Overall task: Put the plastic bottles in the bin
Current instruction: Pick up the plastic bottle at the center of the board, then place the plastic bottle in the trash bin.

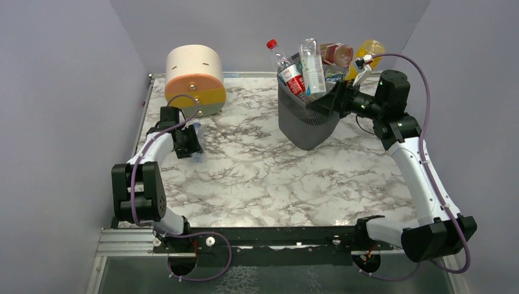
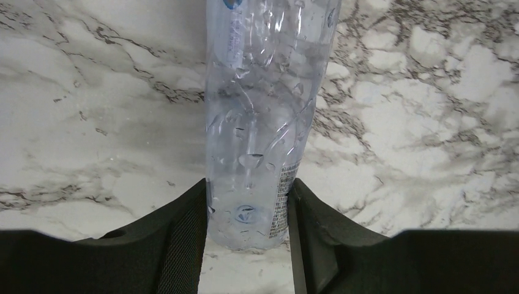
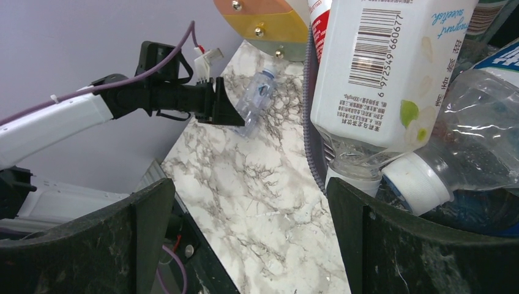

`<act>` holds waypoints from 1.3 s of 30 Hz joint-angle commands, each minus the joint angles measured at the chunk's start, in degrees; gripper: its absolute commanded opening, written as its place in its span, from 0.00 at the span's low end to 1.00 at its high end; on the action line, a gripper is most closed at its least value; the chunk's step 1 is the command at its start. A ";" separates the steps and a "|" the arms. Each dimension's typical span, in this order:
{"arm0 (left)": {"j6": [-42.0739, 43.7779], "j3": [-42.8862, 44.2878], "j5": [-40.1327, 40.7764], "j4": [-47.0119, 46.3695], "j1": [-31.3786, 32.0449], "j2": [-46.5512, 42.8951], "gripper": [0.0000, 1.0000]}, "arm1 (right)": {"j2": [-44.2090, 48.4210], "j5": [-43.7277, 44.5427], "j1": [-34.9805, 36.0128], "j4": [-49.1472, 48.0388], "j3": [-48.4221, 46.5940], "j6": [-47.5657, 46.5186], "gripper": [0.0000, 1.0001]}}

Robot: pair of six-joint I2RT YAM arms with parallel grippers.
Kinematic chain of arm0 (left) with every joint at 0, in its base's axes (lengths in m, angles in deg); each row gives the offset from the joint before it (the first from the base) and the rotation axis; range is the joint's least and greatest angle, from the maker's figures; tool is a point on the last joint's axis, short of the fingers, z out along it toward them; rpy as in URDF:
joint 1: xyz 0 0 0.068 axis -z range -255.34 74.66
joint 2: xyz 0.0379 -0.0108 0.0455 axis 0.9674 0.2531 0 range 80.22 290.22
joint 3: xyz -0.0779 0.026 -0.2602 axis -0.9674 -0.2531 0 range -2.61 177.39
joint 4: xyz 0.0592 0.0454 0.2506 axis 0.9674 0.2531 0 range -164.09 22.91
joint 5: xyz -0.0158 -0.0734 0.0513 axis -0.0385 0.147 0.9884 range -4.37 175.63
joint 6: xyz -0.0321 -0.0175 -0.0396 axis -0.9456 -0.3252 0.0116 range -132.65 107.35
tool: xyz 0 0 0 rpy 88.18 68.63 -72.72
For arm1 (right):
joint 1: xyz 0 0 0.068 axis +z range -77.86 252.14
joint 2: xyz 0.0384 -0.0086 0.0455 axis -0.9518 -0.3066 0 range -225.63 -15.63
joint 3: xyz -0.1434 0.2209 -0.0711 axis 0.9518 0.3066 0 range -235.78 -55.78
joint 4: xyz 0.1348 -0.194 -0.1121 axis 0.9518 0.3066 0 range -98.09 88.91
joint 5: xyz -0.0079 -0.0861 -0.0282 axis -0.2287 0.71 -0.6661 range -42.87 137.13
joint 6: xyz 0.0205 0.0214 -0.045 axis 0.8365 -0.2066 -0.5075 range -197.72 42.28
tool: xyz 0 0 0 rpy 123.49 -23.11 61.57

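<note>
A clear plastic bottle (image 2: 263,122) lies on the marble table (image 1: 263,177) at the left. My left gripper (image 2: 248,187) is shut on its base end, both fingers pressed against its sides. The same bottle (image 3: 256,101) shows at the left arm's tip in the right wrist view. The dark grey mesh bin (image 1: 306,125) stands at the back right, heaped above its rim with several bottles. Among them are a white-labelled one (image 1: 312,64), a red-labelled one (image 1: 294,76) and an orange one (image 1: 367,52). My right gripper (image 1: 318,104) is open at the bin's rim (image 3: 309,122), holding nothing.
A round beige, orange and yellow drawer unit (image 1: 194,79) stands at the back left, just behind the left gripper. Grey walls close in the table on the left, back and right. A purple cable (image 1: 416,67) loops over the right arm.
</note>
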 commanded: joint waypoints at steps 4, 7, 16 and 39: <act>-1.92 0.87 -12.03 5.83 2.31 -10.87 0.43 | 0.42 -2.43 0.96 -1.27 0.68 1.31 0.98; -3.65 2.02 -17.03 7.05 3.50 -14.09 0.43 | 0.17 -2.17 2.39 -1.11 0.17 1.59 0.98; -12.11 5.24 -31.45 3.64 7.86 -20.91 0.43 | -2.51 3.64 10.88 -2.38 -1.95 4.08 0.98; -31.78 1.87 -41.76 -14.94 15.09 -31.06 0.44 | -19.22 11.65 26.38 -18.13 -7.52 14.98 0.98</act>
